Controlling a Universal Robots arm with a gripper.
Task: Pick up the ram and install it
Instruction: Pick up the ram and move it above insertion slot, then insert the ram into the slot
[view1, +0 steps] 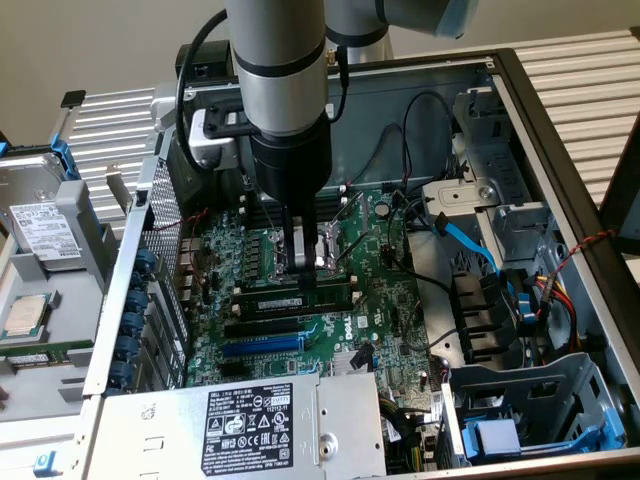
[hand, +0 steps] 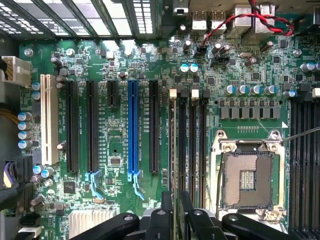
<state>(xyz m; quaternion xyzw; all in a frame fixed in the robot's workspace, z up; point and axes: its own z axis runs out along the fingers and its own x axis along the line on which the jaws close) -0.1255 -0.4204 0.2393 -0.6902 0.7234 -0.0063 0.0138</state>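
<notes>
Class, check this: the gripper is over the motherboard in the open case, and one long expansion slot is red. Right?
No. That expansion slot is blue, not red, as the wrist view shows. The gripper is indeed over the motherboard in the open case.

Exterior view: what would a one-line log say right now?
gripper: low over memory stick | memory stick: on edge beside processor socket | grip: unclear

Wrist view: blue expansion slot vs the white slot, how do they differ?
Colour: the blue slot is bright blue, the white slot cream-white.
Width: the white slot looks broader, the blue slot slimmer.
Latch: the blue slot ends in a blue clip; the white slot shows none.
Neighbours: the blue slot has black slots on both sides; the white slot ends the row.
Shared: both empty, parallel, on the green motherboard.
</notes>
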